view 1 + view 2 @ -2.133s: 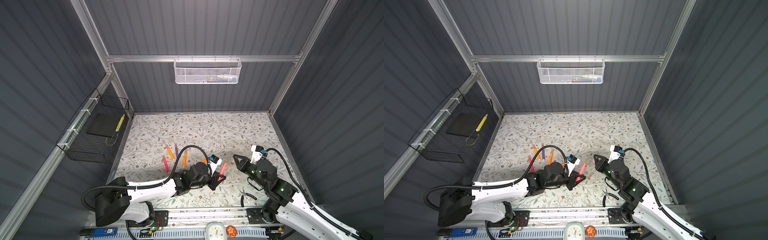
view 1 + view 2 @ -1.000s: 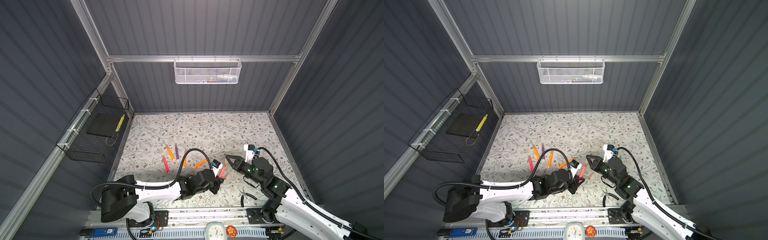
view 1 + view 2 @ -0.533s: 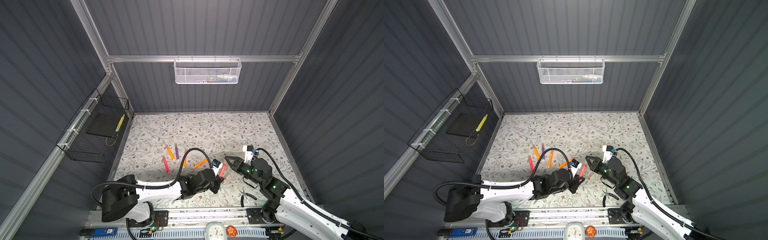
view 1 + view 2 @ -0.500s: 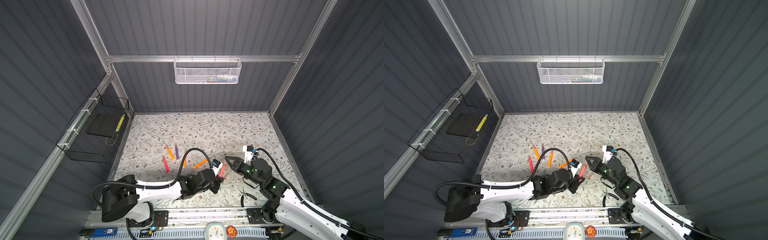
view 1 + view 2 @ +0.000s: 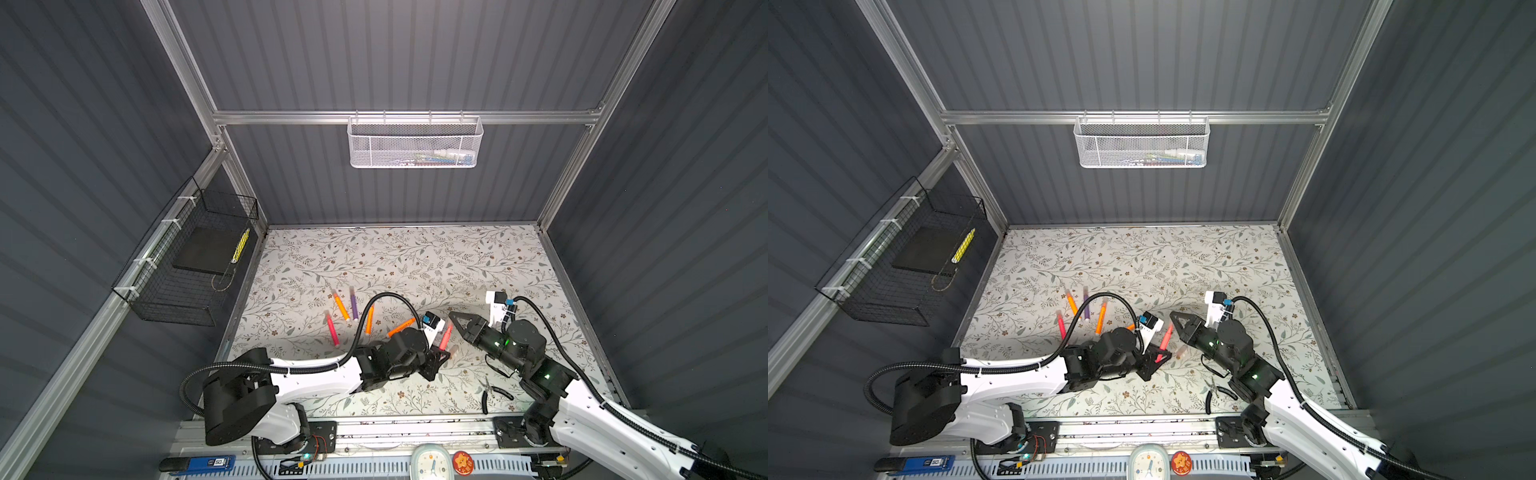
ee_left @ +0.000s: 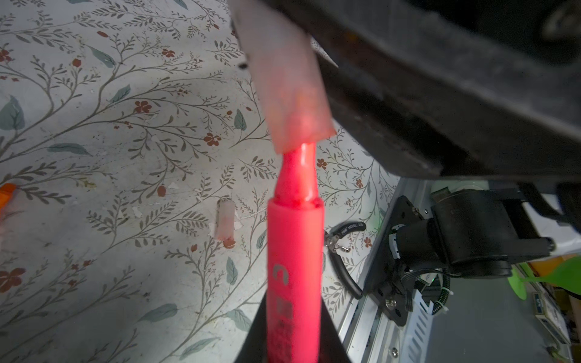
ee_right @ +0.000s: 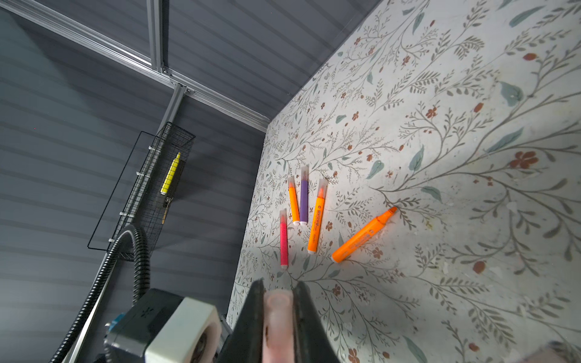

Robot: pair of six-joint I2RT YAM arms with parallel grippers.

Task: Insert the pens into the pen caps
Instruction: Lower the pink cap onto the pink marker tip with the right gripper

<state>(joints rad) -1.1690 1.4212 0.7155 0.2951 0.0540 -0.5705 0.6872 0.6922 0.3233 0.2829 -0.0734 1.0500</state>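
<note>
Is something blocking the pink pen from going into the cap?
Nothing visible is. In the left wrist view the pink pen has its tip right at the open end of the cap, with nothing between them.

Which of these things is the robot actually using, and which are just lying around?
Job: held pink-red marker pen; pale translucent cap at its tip; loose pale cap; uncapped orange marker pen; four capped marker pens.
Lying about: black-handled pliers; white mesh basket; black wire basket with yellow highlighter.
</note>
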